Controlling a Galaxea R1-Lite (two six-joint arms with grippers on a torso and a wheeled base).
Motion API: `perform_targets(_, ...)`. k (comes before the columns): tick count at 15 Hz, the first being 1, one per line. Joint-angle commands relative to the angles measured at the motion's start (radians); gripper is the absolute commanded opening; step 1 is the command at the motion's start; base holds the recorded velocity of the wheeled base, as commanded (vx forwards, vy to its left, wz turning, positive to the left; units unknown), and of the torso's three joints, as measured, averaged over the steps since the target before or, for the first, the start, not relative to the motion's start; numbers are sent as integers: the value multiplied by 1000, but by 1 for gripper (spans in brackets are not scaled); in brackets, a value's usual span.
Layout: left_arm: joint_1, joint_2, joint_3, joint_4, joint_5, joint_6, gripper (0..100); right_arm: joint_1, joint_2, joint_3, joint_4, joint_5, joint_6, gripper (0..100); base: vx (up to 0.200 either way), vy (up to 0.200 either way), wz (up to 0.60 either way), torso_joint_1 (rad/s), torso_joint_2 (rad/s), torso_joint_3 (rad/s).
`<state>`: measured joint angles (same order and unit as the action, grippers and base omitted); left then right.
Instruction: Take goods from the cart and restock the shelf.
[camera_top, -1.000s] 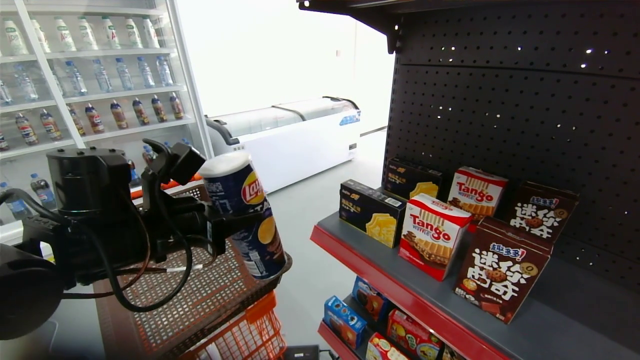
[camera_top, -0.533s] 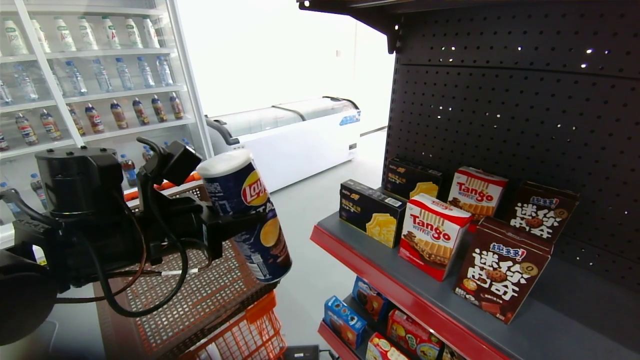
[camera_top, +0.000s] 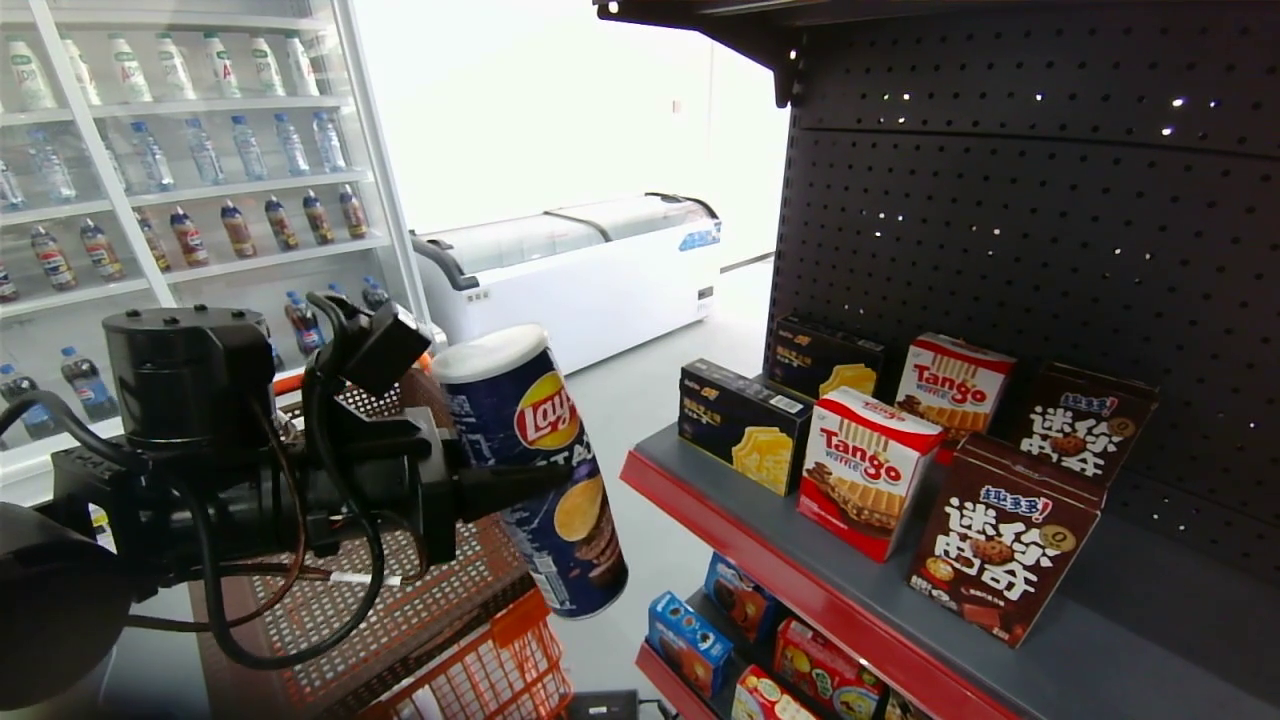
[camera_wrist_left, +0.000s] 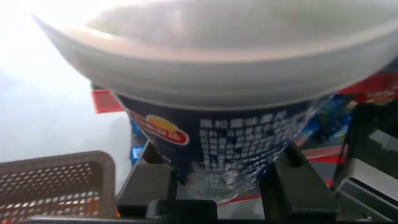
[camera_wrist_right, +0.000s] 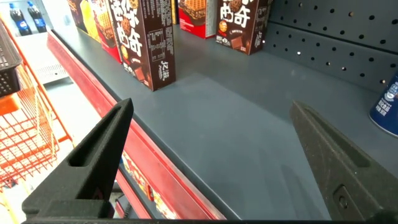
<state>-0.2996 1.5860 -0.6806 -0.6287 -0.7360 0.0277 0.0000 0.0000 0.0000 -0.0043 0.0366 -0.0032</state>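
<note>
— What stands on the grey shelf (camera_top: 1100, 640)?
— Pairs, one behind the other: black-and-yellow boxes (camera_top: 745, 425), red-and-white wafer boxes (camera_top: 868, 470), brown cookie boxes (camera_top: 1000, 540).
— Anything further along?
— A blue thing (camera_wrist_right: 387, 106), perhaps a can.

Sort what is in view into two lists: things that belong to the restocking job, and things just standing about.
Job: chip can, gripped by the left gripper; orange cart; grey shelf.
Standing about: bottle cooler; chest freezer; snack boxes already shelved.
</note>
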Motion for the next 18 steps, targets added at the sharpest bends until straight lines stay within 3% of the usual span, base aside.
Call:
perform_targets(1, -26, -31, 3, 15, -8, 0, 0, 0, 0, 0, 0, 0, 0, 100, 0, 0, 0, 0, 0, 0)
perform_targets(5, -50, -101, 18, 100, -36, 11, 0, 0, 0, 0, 0, 0, 0, 100, 0, 0, 0, 0, 0, 0)
perform_targets(8, -62, -136, 59, 127, -57, 72, 0, 0, 0, 0, 0, 0, 0, 100, 0, 0, 0, 0, 0, 0)
perform_targets(18, -119, -189, 102, 153, -100, 83, 0, 0, 0, 0, 0, 0, 0, 100, 0, 0, -60, 1, 0, 0)
